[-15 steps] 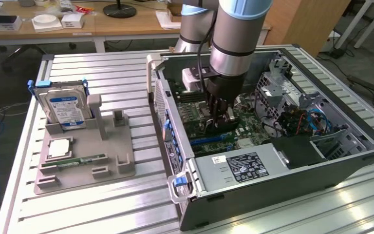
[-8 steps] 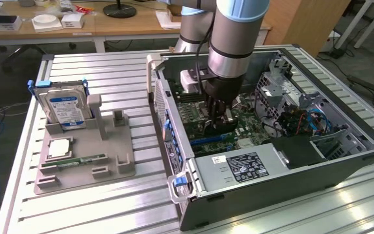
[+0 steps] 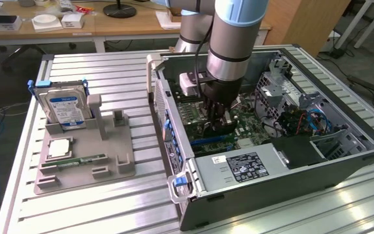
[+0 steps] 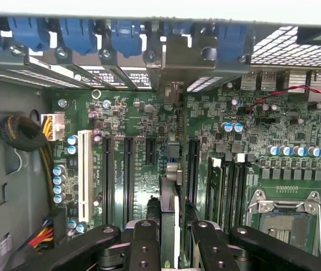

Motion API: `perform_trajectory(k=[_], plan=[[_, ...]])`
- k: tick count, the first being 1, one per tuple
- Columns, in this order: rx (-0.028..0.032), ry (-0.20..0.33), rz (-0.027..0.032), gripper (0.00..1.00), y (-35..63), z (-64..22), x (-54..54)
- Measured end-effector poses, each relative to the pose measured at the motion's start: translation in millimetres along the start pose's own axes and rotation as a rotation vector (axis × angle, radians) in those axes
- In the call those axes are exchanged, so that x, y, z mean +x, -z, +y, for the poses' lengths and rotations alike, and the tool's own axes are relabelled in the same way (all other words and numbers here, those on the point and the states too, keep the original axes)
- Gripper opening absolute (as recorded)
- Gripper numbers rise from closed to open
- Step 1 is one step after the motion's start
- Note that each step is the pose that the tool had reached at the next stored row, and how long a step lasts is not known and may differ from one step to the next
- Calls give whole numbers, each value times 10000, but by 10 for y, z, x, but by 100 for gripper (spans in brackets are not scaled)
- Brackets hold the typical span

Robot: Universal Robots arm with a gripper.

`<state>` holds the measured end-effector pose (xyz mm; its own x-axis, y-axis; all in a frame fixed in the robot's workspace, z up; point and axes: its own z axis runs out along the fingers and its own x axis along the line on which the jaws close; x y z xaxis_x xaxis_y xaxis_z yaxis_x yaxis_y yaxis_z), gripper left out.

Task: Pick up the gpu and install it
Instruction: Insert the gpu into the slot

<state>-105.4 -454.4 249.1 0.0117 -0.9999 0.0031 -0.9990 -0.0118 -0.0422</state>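
Right now your gripper (image 4: 171,228) is clamped on the gpu (image 4: 170,197), held edge-on just above the motherboard (image 4: 262,127). It looks light, stiff and fragile, so grip its upper edge, never the components.

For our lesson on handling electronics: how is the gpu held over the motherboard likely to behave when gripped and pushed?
Probably stiff: the gpu stands straight on edge in the tool, with no visible bend. Likely light, being so thin. Probably fragile under a sideways push, as a thin board above the motherboard slots.
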Motion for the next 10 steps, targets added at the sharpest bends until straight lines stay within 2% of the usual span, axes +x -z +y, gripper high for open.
perform_trajectory(k=[10], plan=[[0,1,1,26,-43,24,0]])
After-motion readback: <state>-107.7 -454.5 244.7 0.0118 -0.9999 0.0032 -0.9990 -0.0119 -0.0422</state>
